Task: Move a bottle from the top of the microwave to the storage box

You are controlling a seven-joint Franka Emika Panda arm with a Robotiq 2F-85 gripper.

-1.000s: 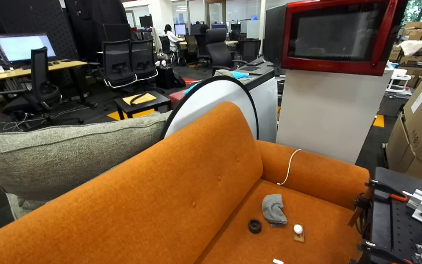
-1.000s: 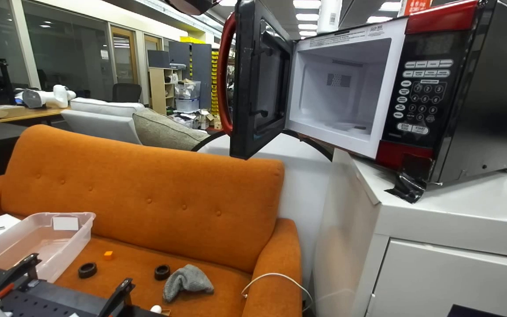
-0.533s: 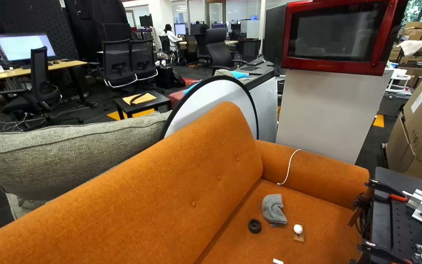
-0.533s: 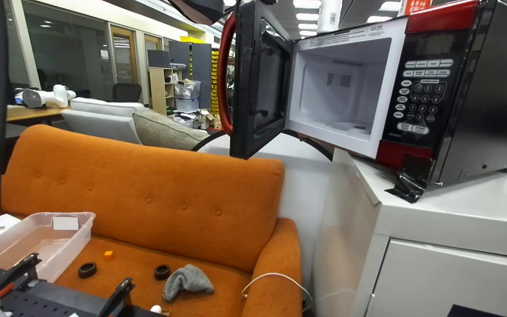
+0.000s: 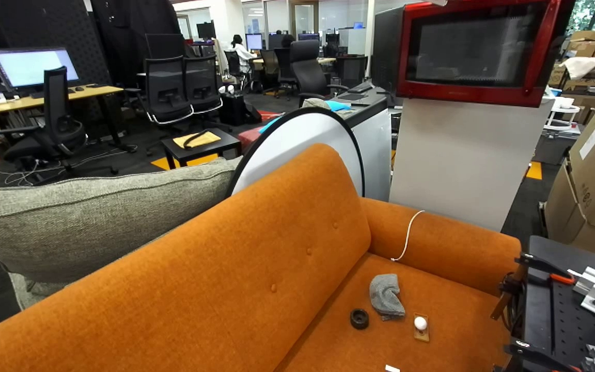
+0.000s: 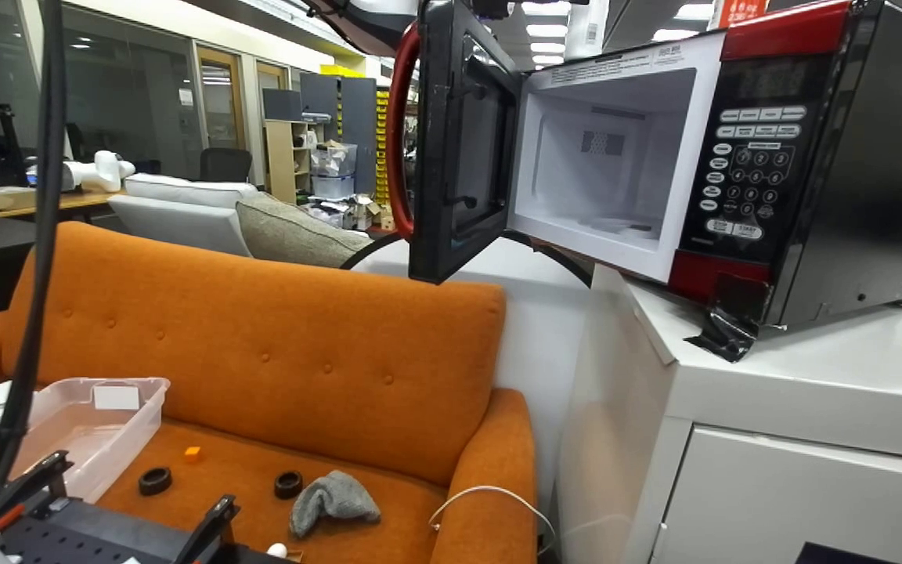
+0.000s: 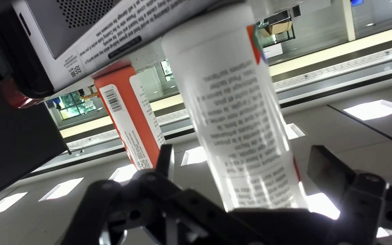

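The bottle is white with printed text. It stands upright on top of the microwave in an exterior view [image 6: 587, 35] and fills the middle of the wrist view [image 7: 230, 112], which is upside down. The microwave has a red front in an exterior view [image 5: 483, 94]; its door stands open in an exterior view [image 6: 694, 270]. My gripper [image 7: 243, 158] is open, with one finger on each side of the bottle and a gap at both. In an exterior view the arm [image 6: 494, 8] is partly cut off above the door. The storage box [image 6: 118, 450] is a clear plastic bin on the sofa.
An orange-and-white box [image 7: 128, 112] stands beside the bottle on the microwave; it also shows in an exterior view [image 6: 741, 11]. The open door [image 6: 459, 157] juts out below the arm [image 6: 377, 23]. A grey cloth [image 6: 333, 501] and black rings [image 6: 155, 480] lie on the orange sofa [image 6: 263, 313].
In an exterior view the arm has moved right and lower, and more of it has come into view above the door near the bottle. The hanging cable has shifted right. The bottle has not moved.
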